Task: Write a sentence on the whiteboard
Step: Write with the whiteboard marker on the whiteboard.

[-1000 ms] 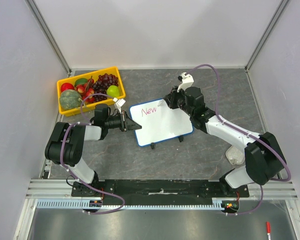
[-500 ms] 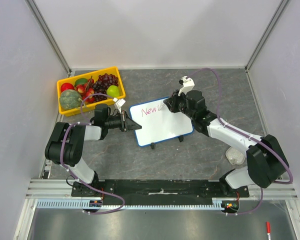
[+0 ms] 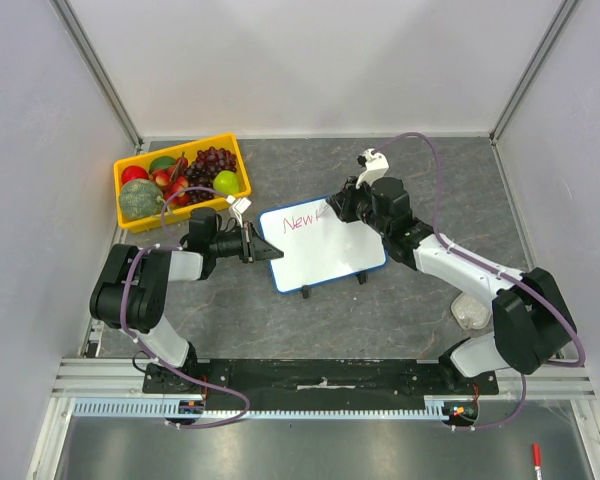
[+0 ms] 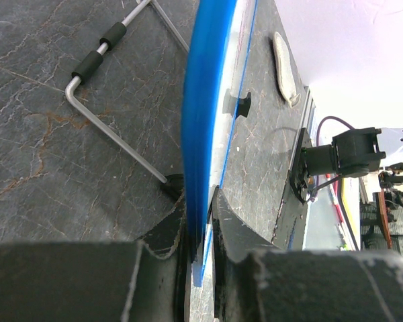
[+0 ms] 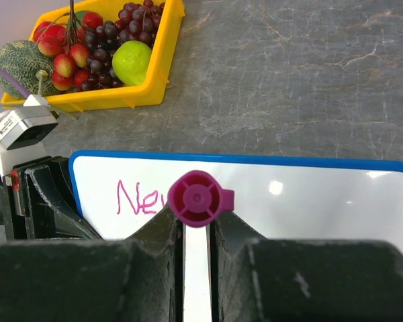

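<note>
One word of sentence point(image 3: 302, 221): "New" is seen, a first stroke of the next letter added in the last second.
Whiteboard point(image 3: 330, 255): centre of frame, left edge pinched by left gripper point(image 3: 273, 253).
Right gripper point(image 3: 330, 208): clamped on pink marker point(image 5: 198, 198), hardly moved, just right of "New"; second word judged begun.

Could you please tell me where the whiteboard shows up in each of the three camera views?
Top external: whiteboard in the centre, slightly askew.
Left wrist: edge-on, a blue strip rising mid-frame.
Right wrist: across the lower half, behind the marker.
Shared landmark: the left gripper clamping its edge.
</note>
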`<state>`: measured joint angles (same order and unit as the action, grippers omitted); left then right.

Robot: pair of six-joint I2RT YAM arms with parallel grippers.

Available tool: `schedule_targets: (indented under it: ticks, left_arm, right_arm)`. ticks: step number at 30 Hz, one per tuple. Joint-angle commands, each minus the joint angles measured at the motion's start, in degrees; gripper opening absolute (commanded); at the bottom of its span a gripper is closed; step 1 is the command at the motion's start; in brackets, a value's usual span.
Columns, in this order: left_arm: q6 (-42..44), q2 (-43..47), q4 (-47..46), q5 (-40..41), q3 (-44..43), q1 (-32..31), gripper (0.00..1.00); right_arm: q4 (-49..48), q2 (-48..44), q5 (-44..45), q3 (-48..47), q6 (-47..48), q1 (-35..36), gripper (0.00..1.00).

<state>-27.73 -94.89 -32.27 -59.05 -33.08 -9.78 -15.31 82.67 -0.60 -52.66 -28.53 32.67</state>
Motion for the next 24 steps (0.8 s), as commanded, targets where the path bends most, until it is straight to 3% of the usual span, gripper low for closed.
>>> schedule_targets:
  ticks: [1, 24]
  left_arm:
    - [3.7, -0.3, 1.7, 3.9, -0.8, -0.2, 0.02]
    - [3.7, -0.4, 1.8, 3.9, -0.8, -0.2, 0.02]
  right_arm:
    - [-0.2, 0.8, 1.5, -3.3, 0.3, -0.5, 0.0]
    - [2.1, -0.9, 1.4, -0.5, 1.6, -1.6, 0.0]
